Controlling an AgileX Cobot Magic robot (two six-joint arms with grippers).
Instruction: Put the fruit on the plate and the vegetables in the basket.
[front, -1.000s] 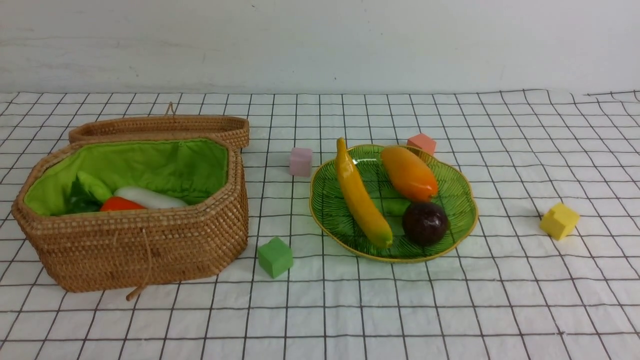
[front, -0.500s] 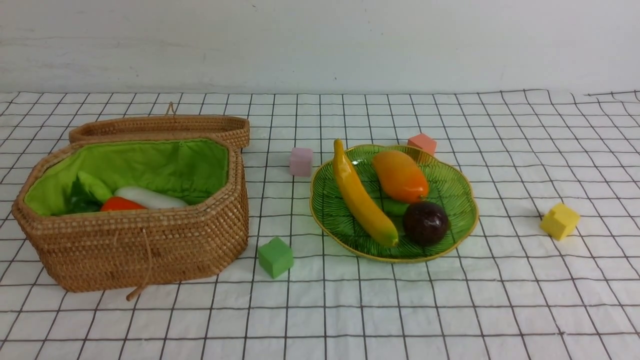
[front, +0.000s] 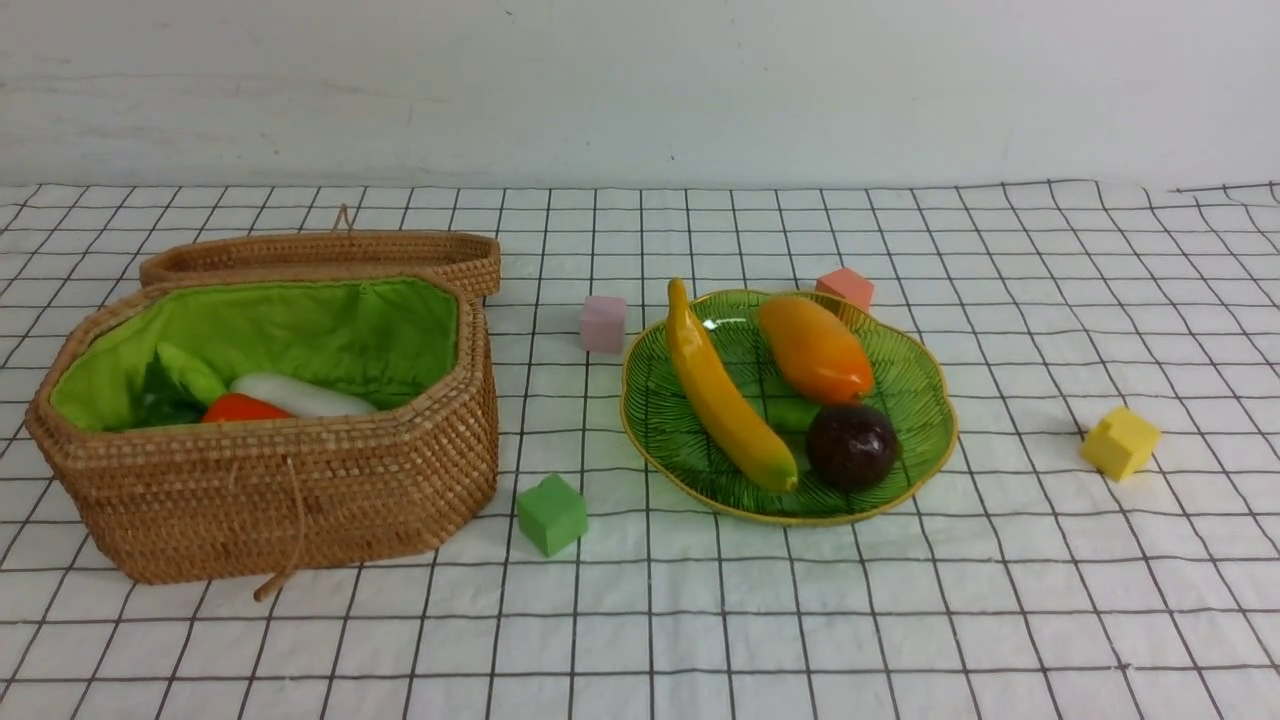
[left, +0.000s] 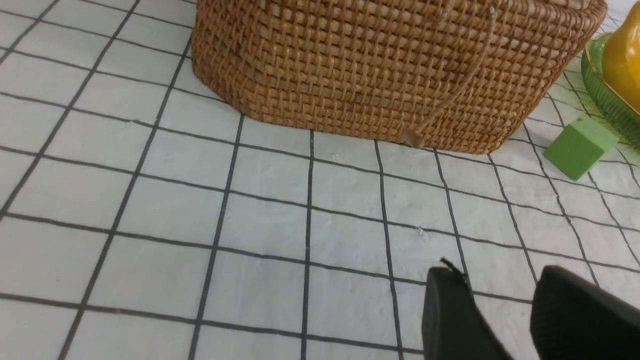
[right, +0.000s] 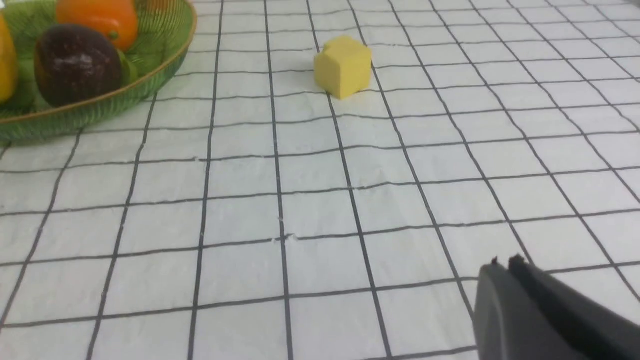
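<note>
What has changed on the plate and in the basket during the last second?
The mango rocked on the plate: it swung toward the banana, then rolled back almost to where it was. The banana's near end slid slightly toward the maroon ball. Nothing was gripped or released. The ball, the basket with its vegetables, and the cubes stayed put.

Left wrist view: woven basket wall, table cloth, pincer tips.

The tan woven wicker basket (left: 390, 65) stands on the table (left: 200, 210), covered in white cloth with black grid lines; a string (left: 450, 100) hangs down its wall. A green foam cube (left: 580, 146) sits just beside it, near the green ribbed glass plate (left: 607, 102) holding a yellow banana (left: 622, 60). The left pincer (left: 500, 310) shows two black fingers (left: 450, 320), apart, empty.
</note>
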